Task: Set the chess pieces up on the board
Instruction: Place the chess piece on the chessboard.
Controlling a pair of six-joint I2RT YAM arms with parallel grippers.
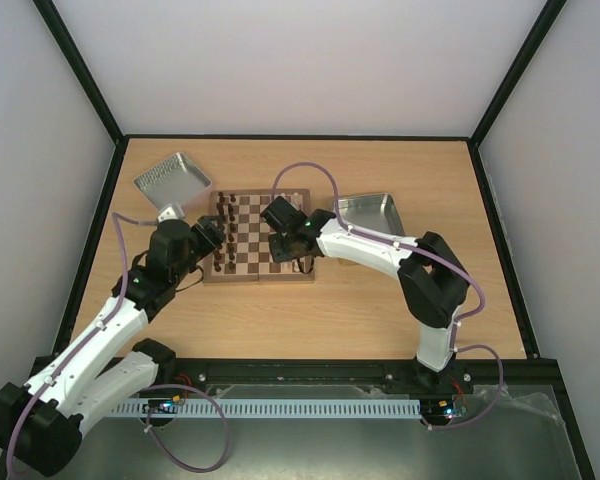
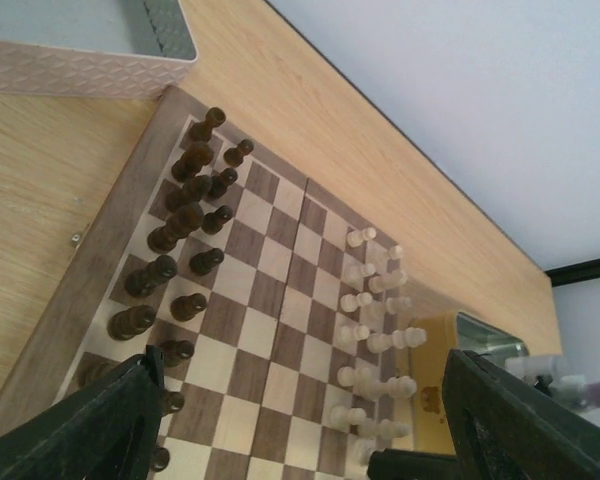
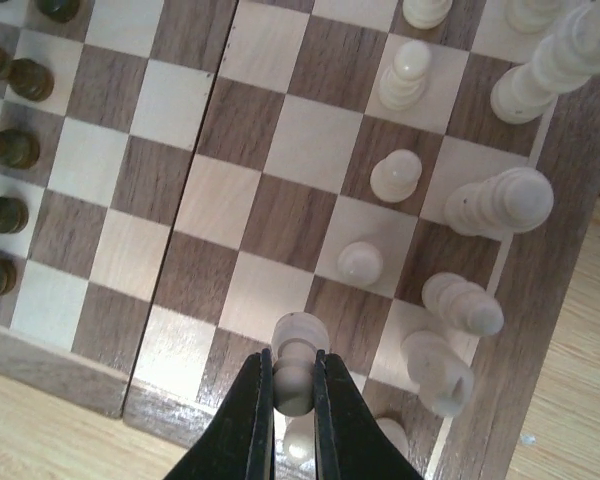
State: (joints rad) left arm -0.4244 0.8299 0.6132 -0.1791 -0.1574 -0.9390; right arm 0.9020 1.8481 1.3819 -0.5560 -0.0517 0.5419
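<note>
Step in hand: placing one cream pawn (image 3: pixel 298 350). The right hand (image 3: pixel 293 385) is clamped on its neck, just under the round head, over the board about one square in from the border.
Where it belongs: in line with the other cream chess pieces (image 3: pixel 395 175), as the next pawn in their front row.
Contact: the base shows just beyond the black fingers, but I cannot tell whether it rests on the square.
Next move: probably a short, straight descent if the pawn is not down, then a gentle release and a vertical lift. Taller pieces stand just beside it and would tip easily.
Left hand (image 2: pixel 305 430): fingers wide apart and holding nothing, poised over the end where the dark pieces (image 2: pixel 185 215) stand.
Shapes: turned pieces with round heads, narrow necks and flared bases – top-heavy and small for the fingers.
Materials: smooth pale and dark wood, and a matt checked board with a seam down its middle.
Surroundings: two shiny metal tins (image 1: pixel 172 180) flank the board on the wood-grain bench (image 1: pixel 380 310).
</note>
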